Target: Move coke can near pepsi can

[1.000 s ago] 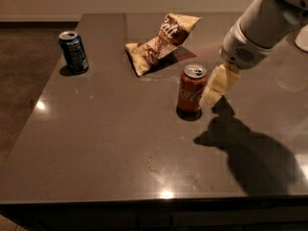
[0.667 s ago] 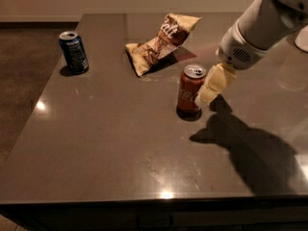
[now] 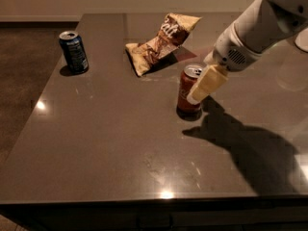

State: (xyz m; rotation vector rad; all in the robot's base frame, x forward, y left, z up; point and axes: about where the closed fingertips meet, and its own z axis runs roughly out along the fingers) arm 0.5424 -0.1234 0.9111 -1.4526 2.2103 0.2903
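Dark bench (image 3: 96,143), end effector (image 3: 199,88) edged closer against upright coke can (image 3: 184,88), grip cannot be told, pepsi can (image 3: 74,52) well apart, unmoved

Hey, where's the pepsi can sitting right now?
In the camera view, the pepsi can stands upright near the far-left edge of the table, left of the chip bag; the coke can, with the gripper at it, is far to its right.

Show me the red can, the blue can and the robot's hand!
coke can (image 3: 185,93): camera view, red side.
pepsi can (image 3: 74,54): camera view, blue side.
gripper (image 3: 198,93): camera view, pale tip, right of coke can.
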